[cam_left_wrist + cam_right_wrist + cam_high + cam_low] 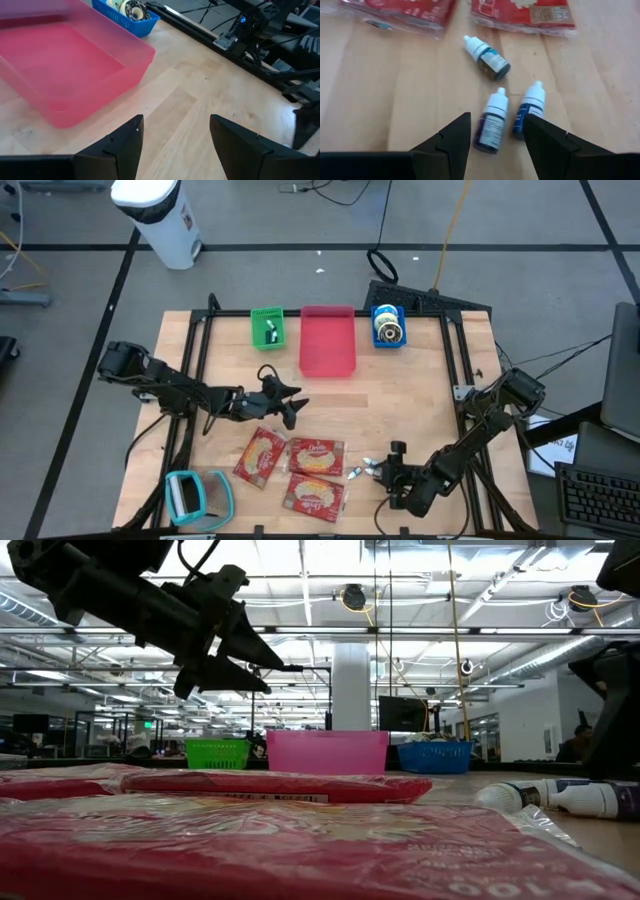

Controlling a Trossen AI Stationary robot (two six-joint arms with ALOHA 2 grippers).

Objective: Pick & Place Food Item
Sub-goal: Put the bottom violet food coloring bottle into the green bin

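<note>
Over the table, high view: left gripper (297,408) hangs mid-table, fingers apart, holding nothing, just above the three red snack packets (296,470) lying at the near edge. Right gripper (377,471) sits low beside the packets, near small dropper bottles (356,472). Along the far edge: green basket (267,327), pink tray (328,340), blue basket (388,326). A teal-rimmed container lies at the near left corner.

Low view: left gripper raised clear of the table, jaws spread; packets fill the foreground.

Left wrist view: fingers (123,145) parted, nothing between them; pink tray and blue basket ahead.

Right wrist view: fingers (451,141) parted, empty, over three dropper bottles on the wood (370,100); packets beyond.
</note>
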